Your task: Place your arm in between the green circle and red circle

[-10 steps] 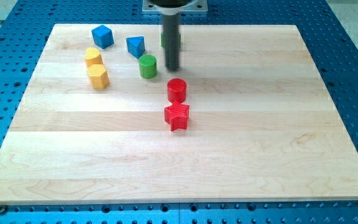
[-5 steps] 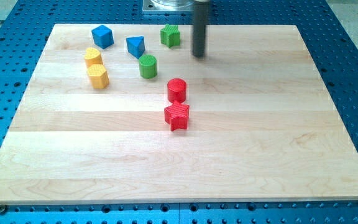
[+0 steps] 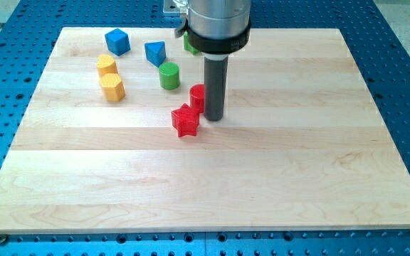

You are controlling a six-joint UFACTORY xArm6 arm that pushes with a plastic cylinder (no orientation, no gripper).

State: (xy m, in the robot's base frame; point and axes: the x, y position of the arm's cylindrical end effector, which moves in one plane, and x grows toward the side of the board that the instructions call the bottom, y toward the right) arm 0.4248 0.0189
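Observation:
The green circle (image 3: 169, 75) stands upright near the view's top, left of centre. The red circle (image 3: 197, 97) is just below and right of it, partly hidden by my rod. My tip (image 3: 213, 117) rests on the board right against the red circle's right side, not between the two circles. The red star (image 3: 185, 121) sits just below and left of the red circle, left of my tip.
A blue triangle (image 3: 155, 52) and a blue cube (image 3: 117, 41) lie at the top left. Two yellow blocks (image 3: 106, 65) (image 3: 112, 87) stand at the left. A green star (image 3: 188, 44) is mostly hidden behind my arm (image 3: 219, 25).
My tip swung from the top right down to the red circle's right side. The red circle shifted up and left; the red star slid left and up.

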